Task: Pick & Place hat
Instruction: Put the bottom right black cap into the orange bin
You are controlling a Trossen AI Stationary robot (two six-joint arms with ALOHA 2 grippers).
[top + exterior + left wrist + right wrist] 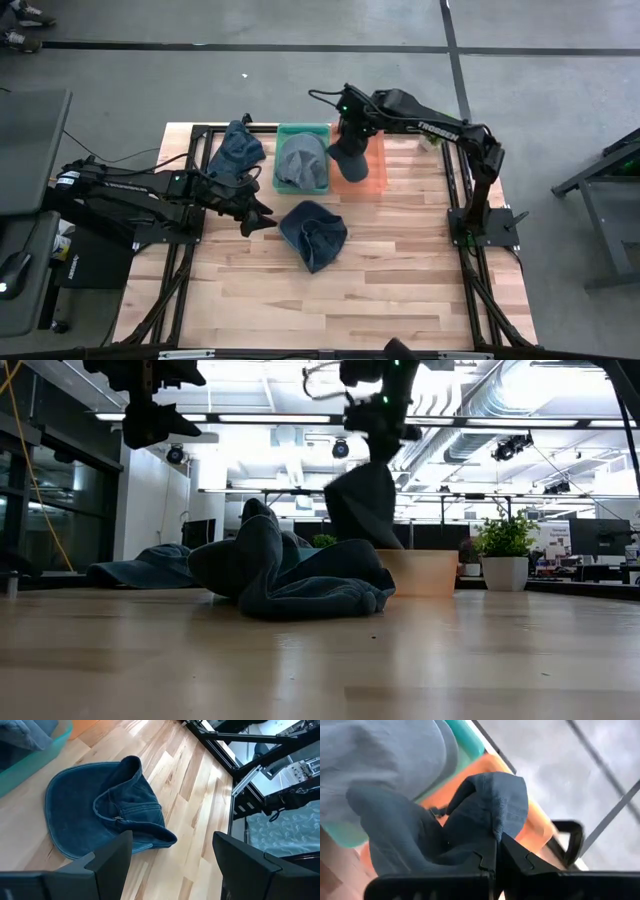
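My right gripper [350, 132] hangs over the orange bin [372, 170] at the table's far side, shut on a dark blue hat [349, 160] that dangles above the bin [432, 572]. A grey hat [300, 160] lies in the green bin [283, 185] beside it. Another dark blue hat [313, 234] lies crumpled on the table's middle, just past my open left gripper [262, 220], whose fingers touch nothing [172, 857]. A further blue hat [237, 150] lies left of the green bin. My right gripper pinches a bunched fold of the hat's cloth [496, 831] between its two shut fingers [517, 857]. The fingers come from above, slanting down. The hat [363, 505] hangs slack below them, lifted clear of the table and above the orange bin's rim.
The black frame rails [455, 180] run along both sides of the table. The near half of the wooden table [330, 310] shows bare boards. A potted plant [505, 555] stands on the table near the far edge.
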